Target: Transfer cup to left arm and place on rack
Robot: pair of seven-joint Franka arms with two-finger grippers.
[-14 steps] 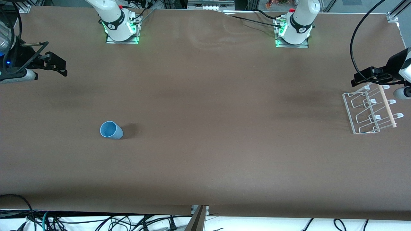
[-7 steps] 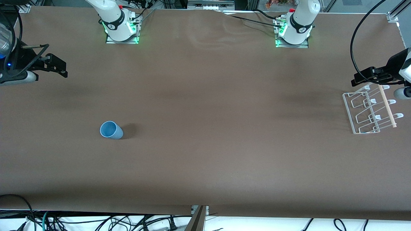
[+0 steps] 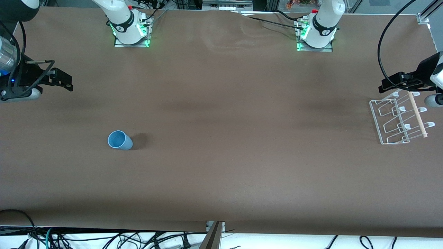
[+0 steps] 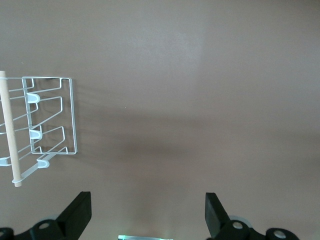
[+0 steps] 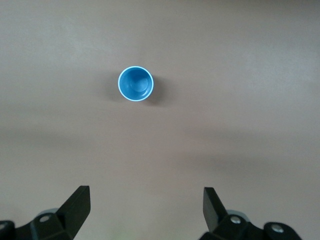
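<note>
Cup (image 3: 120,140): light blue, upright on the brown worktop (image 3: 221,173), mouth up, nothing inside as seen from the right wrist view (image 5: 135,83). It sits toward the right arm's end of the worktop, roughly midway between the edge by the arm bases and the edge nearest the front camera. Nothing touches it; its shadow falls on the side toward the middle of the worktop

Rack (image 3: 398,117): clear/white wire frame with looped prongs, standing at the left arm's end of the worktop, close to that end edge. A light wooden rod (image 3: 417,114) runs along its side nearest that edge. Rack holds nothing. It also shows in the left wrist view (image 4: 47,117), with the rod (image 4: 10,135) along its side. Cup and rack are well apart, at the two ends of the worktop

Right claw (image 3: 64,79): up in the air over the worktop's edge at the right arm's end, well apart from the cup; fingers (image 5: 75,202) spread wide, gripping nothing

Left claw (image 3: 389,85): over the worktop just beside the rack's corner nearest the bases; fingers (image 4: 77,214) spread wide, gripping nothing
</note>
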